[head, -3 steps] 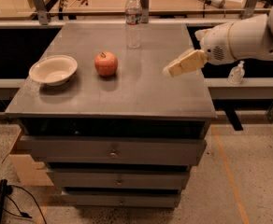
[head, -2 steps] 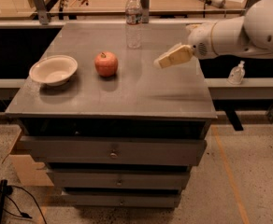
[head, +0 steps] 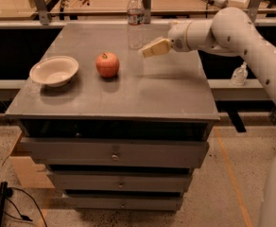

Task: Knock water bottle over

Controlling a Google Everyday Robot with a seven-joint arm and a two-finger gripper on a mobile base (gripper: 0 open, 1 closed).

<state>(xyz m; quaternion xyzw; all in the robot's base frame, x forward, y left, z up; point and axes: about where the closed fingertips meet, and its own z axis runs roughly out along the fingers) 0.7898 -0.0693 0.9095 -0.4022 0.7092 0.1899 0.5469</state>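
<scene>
The water bottle (head: 135,21) stands upright near the back edge of the grey cabinet top (head: 128,93). It is clear ribbed plastic with a light label band. My gripper (head: 148,51) has tan fingers and hangs above the top just right of the bottle, at about the height of its lower half. It points left toward the bottle and is a short gap away from it. It holds nothing.
A red apple (head: 107,65) sits left of centre and a white bowl (head: 54,71) further left. A small pump-top bottle (head: 239,74) stands on a lower shelf at the right. A workbench with tools runs behind the cabinet.
My gripper has moved left and toward the back across the cabinet top, closing in on the bottle. The bottle, apple and bowl have not moved.
</scene>
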